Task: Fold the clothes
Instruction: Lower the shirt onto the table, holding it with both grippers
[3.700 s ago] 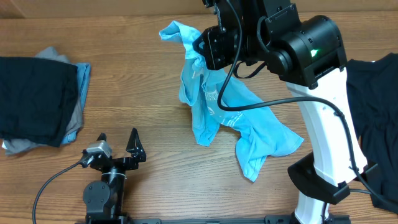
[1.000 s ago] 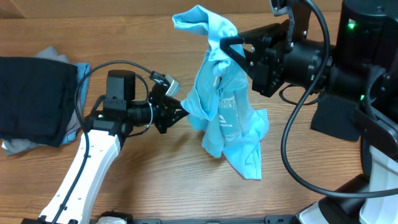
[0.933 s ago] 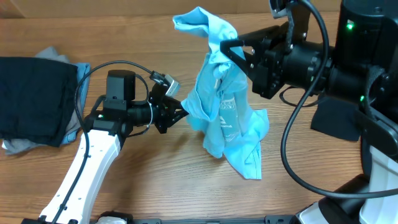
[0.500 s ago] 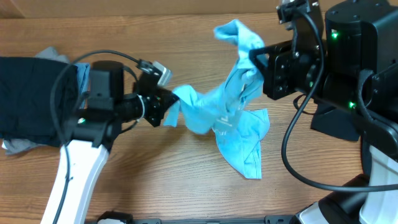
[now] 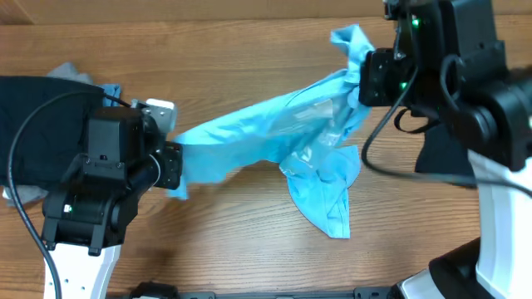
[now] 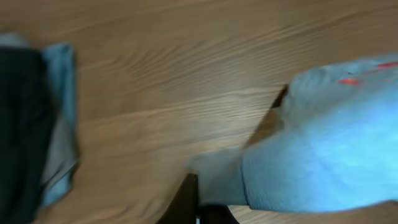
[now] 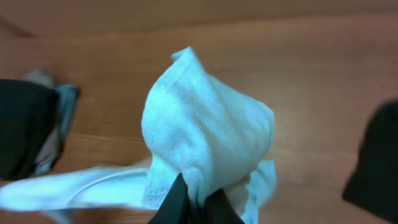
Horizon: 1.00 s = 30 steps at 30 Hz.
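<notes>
Two closed grips share the sky-blue T-shirt [image 5: 249,137]. Nearest, just right of the stack of dark folded shirts [image 5: 46,124], the left gripper [image 5: 180,166] pinches one edge. Farthest from that stack, the right gripper [image 7: 196,200] pinches a bunched corner. The cloth spans between them, its loose part drooping onto the table [image 5: 216,241]. The spread looks best done by pulling apart evenly, then lowering the shirt flat, untwisted.

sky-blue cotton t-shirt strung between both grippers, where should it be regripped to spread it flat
Probably the sky-blue T-shirt's loose lower corner, lying on the wooden table, approached from the robot's side. It rests slack on the wood, while the left gripper and right gripper pinch the ends of the taut upper span.
</notes>
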Motion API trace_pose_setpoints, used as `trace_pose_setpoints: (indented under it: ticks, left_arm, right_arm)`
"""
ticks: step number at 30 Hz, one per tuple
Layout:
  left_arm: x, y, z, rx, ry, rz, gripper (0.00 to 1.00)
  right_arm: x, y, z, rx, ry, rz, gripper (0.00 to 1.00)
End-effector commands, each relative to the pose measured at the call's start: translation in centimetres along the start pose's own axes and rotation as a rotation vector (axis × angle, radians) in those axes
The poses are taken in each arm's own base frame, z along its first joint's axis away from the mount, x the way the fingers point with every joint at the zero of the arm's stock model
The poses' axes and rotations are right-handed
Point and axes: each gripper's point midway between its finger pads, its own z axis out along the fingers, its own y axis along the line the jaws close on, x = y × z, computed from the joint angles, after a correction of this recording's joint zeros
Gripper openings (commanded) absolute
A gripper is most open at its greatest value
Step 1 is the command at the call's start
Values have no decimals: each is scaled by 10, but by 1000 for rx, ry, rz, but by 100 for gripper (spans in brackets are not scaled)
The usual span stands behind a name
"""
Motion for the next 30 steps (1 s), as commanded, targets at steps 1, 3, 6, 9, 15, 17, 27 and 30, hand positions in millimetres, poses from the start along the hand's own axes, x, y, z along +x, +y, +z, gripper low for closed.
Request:
trace_pose_setpoints:
  ticks: [1,3,6,9,15,17,27,30]
  left_arm:
    - [-2,23,-5,-128,-9,-53,4]
    - [-1,23,-4,-127,-3,-66,5]
    - [4,21,2,-121,30,-124,5]
    - [11,16,17,-94,83,-131,4]
    - [25,2,52,-24,218,-131,4]
    - [30,-1,65,-13,268,-131,4]
    - [46,-1,106,-22,411,-127,4]
    - [45,-1,107,-23,406,-128,4]
  right_arm:
    - [5,-23,14,65,44,70,4]
    - [15,-30,27,88,97,80,4]
    - [35,-39,49,129,195,82,4]
    - [57,-47,70,167,290,80,4]
    - [96,-60,110,219,428,77,4]
    - [108,-64,123,233,464,76,4]
    - [158,-82,184,261,536,74,16]
    - [166,-85,201,256,523,74,20]
